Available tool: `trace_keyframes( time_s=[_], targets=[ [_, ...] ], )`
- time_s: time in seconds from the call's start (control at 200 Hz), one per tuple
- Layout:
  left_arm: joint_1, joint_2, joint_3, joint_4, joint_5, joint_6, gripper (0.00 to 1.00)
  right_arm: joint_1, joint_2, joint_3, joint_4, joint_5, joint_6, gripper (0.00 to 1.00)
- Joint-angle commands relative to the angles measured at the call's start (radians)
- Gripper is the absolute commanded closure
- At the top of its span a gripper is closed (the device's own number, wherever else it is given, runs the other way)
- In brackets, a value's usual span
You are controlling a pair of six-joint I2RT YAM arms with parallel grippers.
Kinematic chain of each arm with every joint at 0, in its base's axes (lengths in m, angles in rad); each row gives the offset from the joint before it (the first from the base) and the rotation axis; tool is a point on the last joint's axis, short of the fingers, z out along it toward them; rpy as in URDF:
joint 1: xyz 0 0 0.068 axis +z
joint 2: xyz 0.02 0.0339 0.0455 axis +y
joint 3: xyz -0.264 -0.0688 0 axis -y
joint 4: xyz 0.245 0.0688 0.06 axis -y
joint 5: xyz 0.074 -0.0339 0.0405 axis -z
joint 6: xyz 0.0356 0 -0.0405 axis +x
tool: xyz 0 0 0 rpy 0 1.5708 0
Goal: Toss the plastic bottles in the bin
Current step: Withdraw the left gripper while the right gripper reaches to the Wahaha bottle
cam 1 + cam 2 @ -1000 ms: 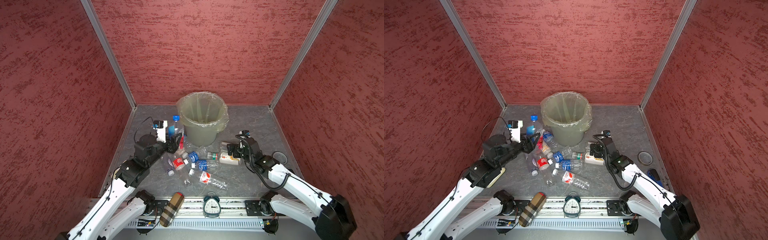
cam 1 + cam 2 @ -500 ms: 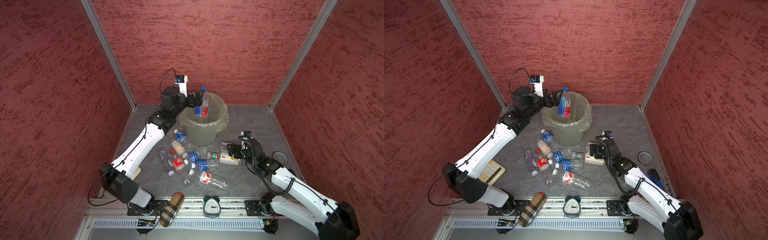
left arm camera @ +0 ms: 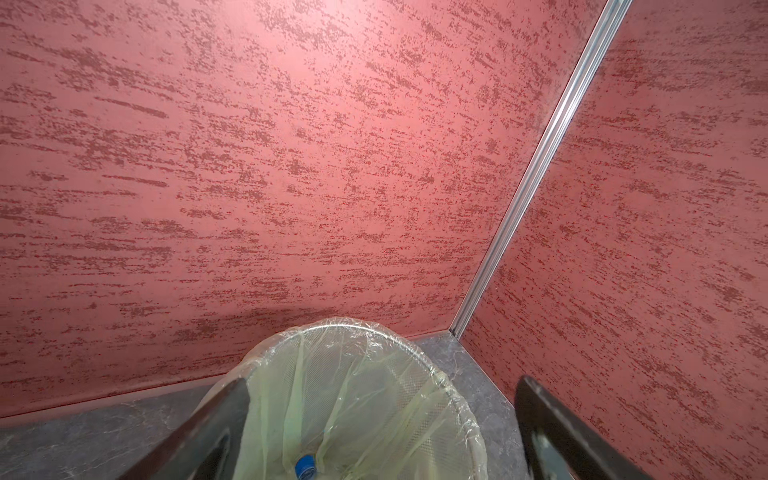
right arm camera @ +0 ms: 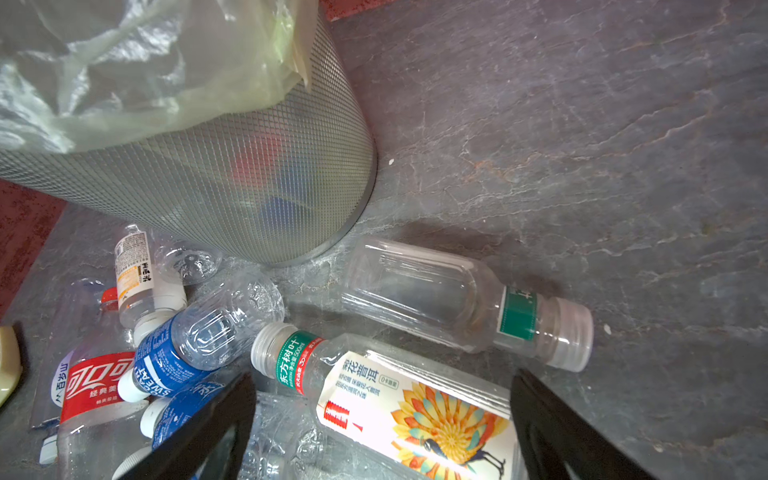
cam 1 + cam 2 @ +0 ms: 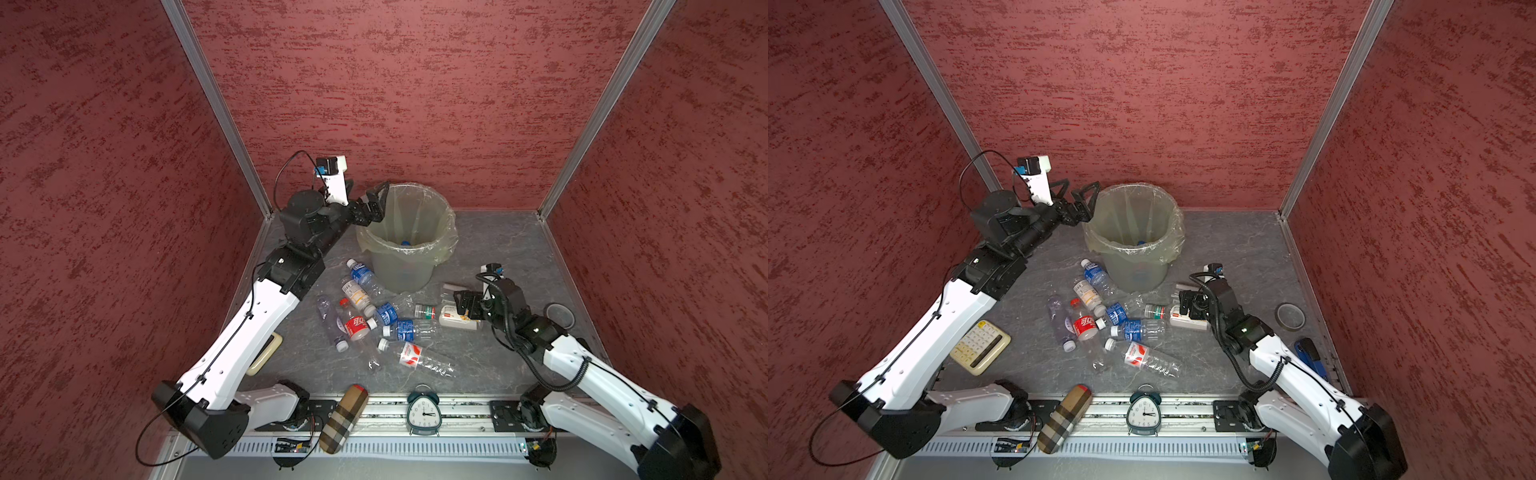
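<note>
The right wrist view alone shows the bin (image 4: 266,174) as fine metal mesh, red and blue blurs behind it; both top views give a plain grey-green wall under a crinkled yellowish bag (image 5: 446,235). The left wrist view finds a blue cap (image 3: 305,464) inside. Left jaws stand wide, empty, beside the rim. Right jaws spread wide above a peacock-label bottle (image 4: 419,415), partly cut off. Crumpled clear bottles (image 5: 374,320) lie in the middle of the surface (image 5: 511,257), by the bin.
</note>
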Motion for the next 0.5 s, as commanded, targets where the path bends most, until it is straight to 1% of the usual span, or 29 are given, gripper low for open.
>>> trace_keyframes(
  time_s=[0.0, 0.17, 0.245, 0.291, 0.386, 0.496],
  targets=[
    [0.012, -0.038, -0.067, -0.023, -0.011, -0.008, 0.01, 0.030, 0.024, 0.045, -0.019, -0.049, -0.019, 0.04],
    [0.039, -0.107, -0.170, -0.047, 0.003, -0.051, 0.01, 0.130, 0.080, 0.082, -0.057, -0.034, -0.050, 0.05],
    [0.069, -0.144, -0.235, -0.037, 0.093, -0.078, 0.01, 0.199, 0.097, 0.100, -0.075, -0.024, -0.067, 0.05],
    [0.081, -0.165, -0.274, -0.040, 0.119, -0.100, 0.01, 0.239, 0.110, 0.116, -0.098, -0.011, -0.070, 0.05],
    [0.086, -0.209, -0.344, -0.057, 0.127, -0.111, 0.00, 0.305, 0.139, 0.144, -0.145, -0.006, -0.073, 0.06],
    [0.091, -0.264, -0.416, -0.104, 0.120, -0.111, 0.01, 0.370, 0.155, 0.162, -0.172, -0.043, -0.085, 0.12]
  ],
)
